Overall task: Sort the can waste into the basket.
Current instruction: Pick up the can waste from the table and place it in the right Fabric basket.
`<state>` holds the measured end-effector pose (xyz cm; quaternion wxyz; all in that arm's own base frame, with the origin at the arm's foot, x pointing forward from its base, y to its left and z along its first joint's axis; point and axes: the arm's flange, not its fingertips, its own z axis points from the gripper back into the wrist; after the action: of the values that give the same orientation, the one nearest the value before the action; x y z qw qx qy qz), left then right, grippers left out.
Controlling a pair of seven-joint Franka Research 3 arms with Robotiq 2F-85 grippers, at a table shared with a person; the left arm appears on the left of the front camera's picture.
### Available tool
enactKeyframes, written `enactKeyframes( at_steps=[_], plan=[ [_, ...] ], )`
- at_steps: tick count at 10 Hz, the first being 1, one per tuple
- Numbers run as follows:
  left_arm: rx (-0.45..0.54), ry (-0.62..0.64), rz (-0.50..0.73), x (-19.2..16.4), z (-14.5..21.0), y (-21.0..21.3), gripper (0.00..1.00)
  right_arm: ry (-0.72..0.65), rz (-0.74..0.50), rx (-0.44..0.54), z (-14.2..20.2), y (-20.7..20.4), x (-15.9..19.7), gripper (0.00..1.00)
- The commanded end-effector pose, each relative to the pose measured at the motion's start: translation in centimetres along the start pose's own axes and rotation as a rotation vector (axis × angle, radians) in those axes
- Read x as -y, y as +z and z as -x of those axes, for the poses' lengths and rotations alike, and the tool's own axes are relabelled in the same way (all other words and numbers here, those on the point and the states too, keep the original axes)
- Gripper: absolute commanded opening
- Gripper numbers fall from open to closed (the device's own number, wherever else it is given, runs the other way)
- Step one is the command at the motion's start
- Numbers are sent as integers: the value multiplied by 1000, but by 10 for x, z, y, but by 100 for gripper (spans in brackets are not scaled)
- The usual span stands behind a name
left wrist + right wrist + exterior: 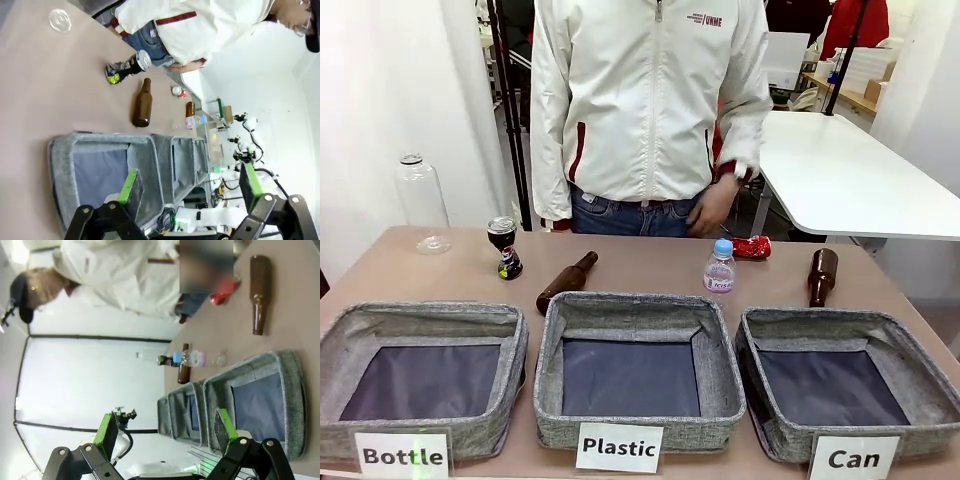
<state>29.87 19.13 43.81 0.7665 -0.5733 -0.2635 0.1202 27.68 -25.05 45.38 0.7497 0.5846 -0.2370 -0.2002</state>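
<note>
Can waste is pictured at the table's far side: the red can (752, 247) lies near the person's hand (712, 212), while the dark can (505, 250) stands upright well to its left. The basket (775, 425) carded "Can" is set at near right. The left gripper (190, 182) and right gripper (165, 429) are held spread, grasping nothing.

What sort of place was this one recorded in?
Probably a research lab staged for a sorting trial: a Bottle basket, Plastic basket and Can basket with printed cards on the table, and a white worktable behind the person.
</note>
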Motion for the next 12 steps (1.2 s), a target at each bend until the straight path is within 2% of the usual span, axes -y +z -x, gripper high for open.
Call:
enactKeyframes(
  at_steps=[1,8,9,10,12],
  plan=[
    [-70,-41,-25,14,7,3,100,-35,-14,-25,6,0,-11,100],
    [-61,-17,-28,15,8,1,100,-35,-14,-25,6,0,-11,100],
    [-253,-135,84,20,-1,-14,100,-35,-14,-25,6,0,-11,100],
    [-230,-215,66,27,-7,-40,100,-35,-14,-25,6,0,-11,100],
    [-347,-321,-38,36,-3,-118,100,-35,-14,-25,6,0,-11,100]
  ],
)
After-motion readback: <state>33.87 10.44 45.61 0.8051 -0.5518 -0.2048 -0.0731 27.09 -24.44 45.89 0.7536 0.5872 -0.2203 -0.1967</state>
